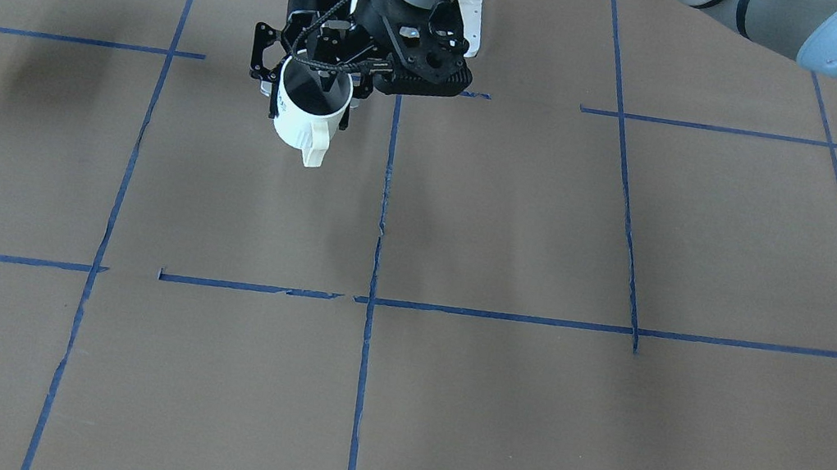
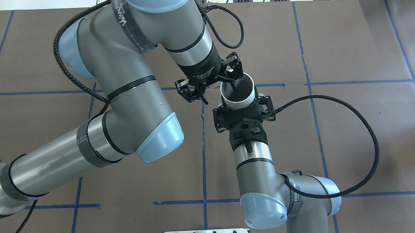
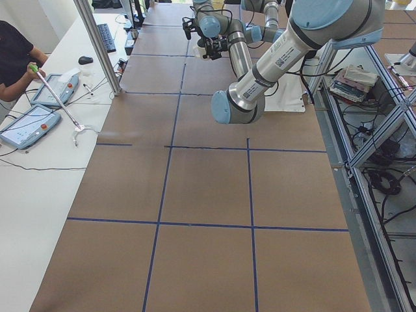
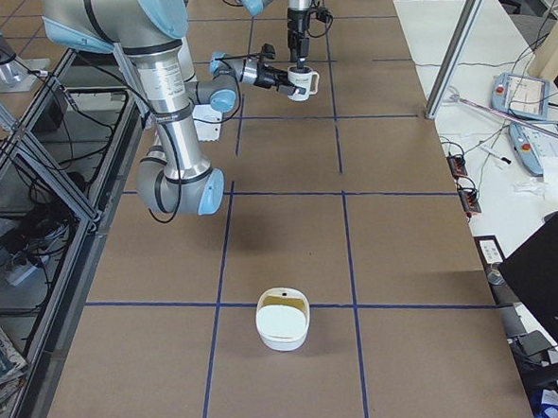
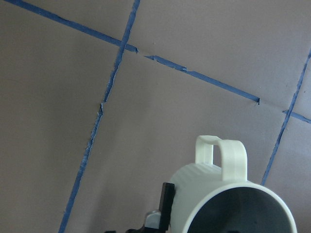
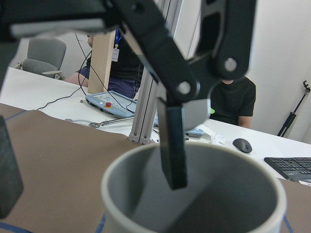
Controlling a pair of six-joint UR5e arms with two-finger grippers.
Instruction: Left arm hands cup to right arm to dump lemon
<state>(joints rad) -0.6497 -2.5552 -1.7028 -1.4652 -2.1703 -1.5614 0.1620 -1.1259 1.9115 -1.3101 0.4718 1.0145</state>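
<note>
**A:** Overhead exterior first: what's your hold?

**B:** My right fingers (image 2: 222,115) pinch the cup (image 2: 239,101) by its sides, above the worktop (image 2: 350,142) and well apart from the bowl (image 4: 283,339). My left fingers (image 6: 172,145) are spread, one dipped inside the cup and one outside it.

**A:** And the risk?

**B:** Pulling out crooked, I reckon. That inner finger could hook the rim, which might twist the cup loose or spill it early. I can't see the lemon inside.

Blue tape lines (image 1: 385,205) grid the brown bench (image 1: 521,217). From the right end, a white bowl (image 4: 283,320), yellowish inside, sits toward six o'clock. From the left end, a keyboard (image 3: 105,38), mouse (image 3: 85,60) and seated person (image 3: 13,58) show around ten o'clock.
</note>
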